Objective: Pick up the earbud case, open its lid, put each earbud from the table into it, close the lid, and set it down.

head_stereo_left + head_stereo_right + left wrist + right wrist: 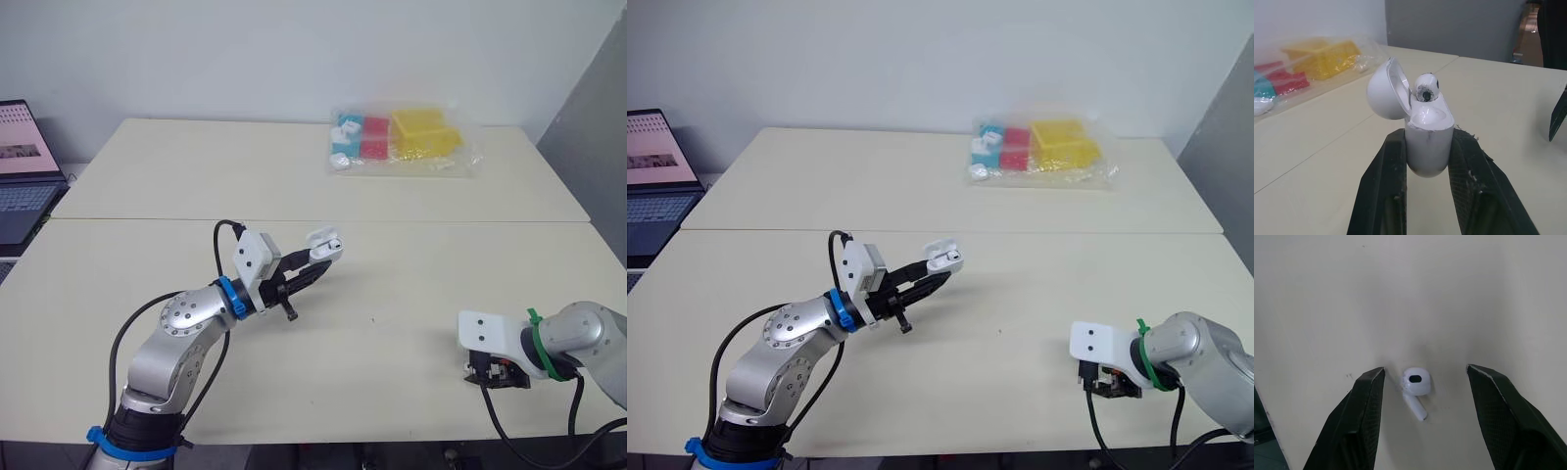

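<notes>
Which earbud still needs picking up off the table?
The earbud lying on the table inside the open right pincer; the other earbud already sits in the open case held by the left pincer.

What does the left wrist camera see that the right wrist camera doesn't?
Left wrist view: the left gripper shut on the earbud case, its lid open, an earbud seated inside, and a plastic bag of coloured items behind. Right wrist view: a loose earbud lying on the table inside the open right gripper, touching neither side. Both: the cream table and two black fingers.
</notes>
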